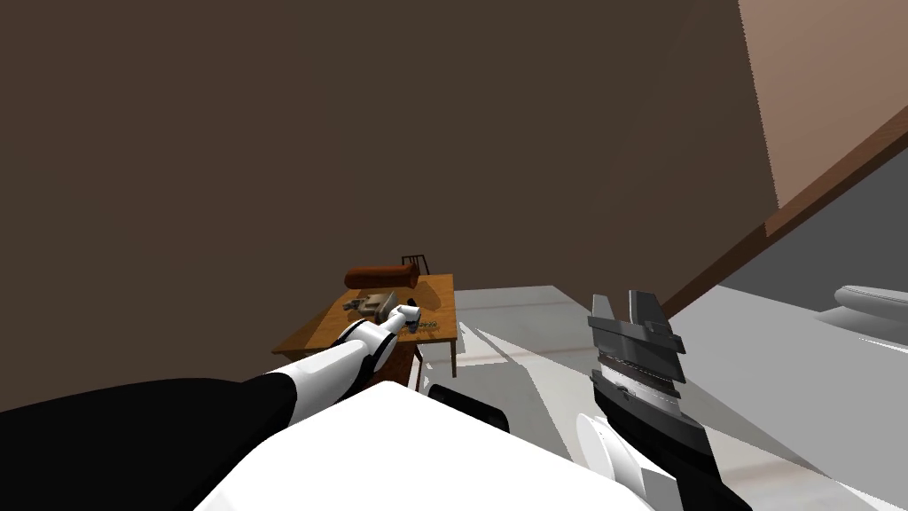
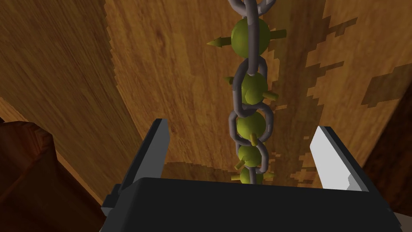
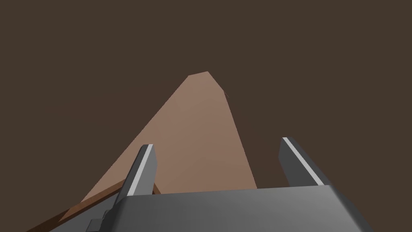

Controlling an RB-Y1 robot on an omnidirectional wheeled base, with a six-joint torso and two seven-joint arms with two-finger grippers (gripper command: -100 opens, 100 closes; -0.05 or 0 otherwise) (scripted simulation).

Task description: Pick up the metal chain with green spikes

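My left gripper (image 2: 241, 125) is spread wide, its two fingers (image 2: 159, 149) about a third of the wrist picture apart; it grips nothing. The metal chain with green spikes (image 2: 249, 100) lies flat on the wooden table (image 2: 169, 60) and runs straight out from the gripper's body, between the fingers and touching neither. Close up, the left wrist view gives the detail: grey oval links threaded over yellow-green balls, each ball with short spikes sticking out sideways; the chain's shadow falls just beside it on the wood grain.

The head view gives the setting: my left arm reaches forward over the table (image 1: 439, 297), the left gripper (image 1: 410, 312) above its near part; the chain (image 1: 424, 325) shows as a small thin line just beside the gripper, near the table's front edge. Farther back on the table lie a brown cylinder (image 1: 381, 277) and a small grey and beige heap (image 1: 372, 304) that I cannot make out.

My right gripper (image 1: 622, 306) is held up at my right, well apart from the table; its fingers (image 3: 143, 169) stand apart with nothing between them.
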